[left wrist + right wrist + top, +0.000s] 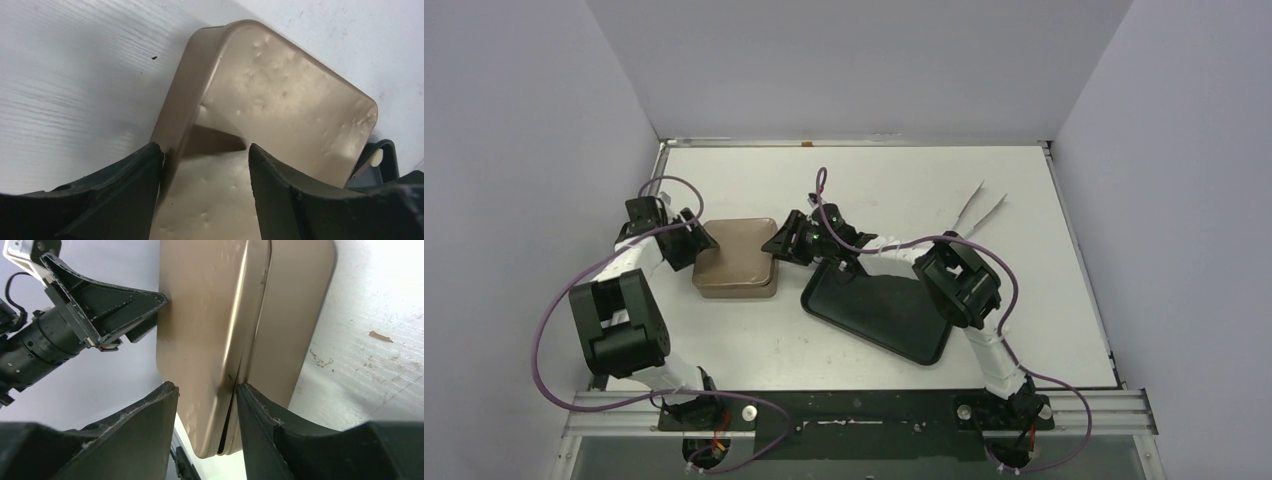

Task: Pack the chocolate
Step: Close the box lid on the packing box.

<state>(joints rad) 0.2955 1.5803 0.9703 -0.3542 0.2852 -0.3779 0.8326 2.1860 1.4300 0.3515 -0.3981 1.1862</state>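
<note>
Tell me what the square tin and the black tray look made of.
Tin: likely thin sheet metal, satin gold-brown; soft sheen, small dents, lid seam. Tray: probably moulded plastic, black, slightly glossy, raised rim; coated metal possible.

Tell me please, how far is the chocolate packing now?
Not done yet, it seems: no chocolate shows loose, but the lid sits askew on the tin. In hand: left gripper and right gripper flank the tin, jaws apart. Left: probably to line up the lid, press it down, then back off.
</note>
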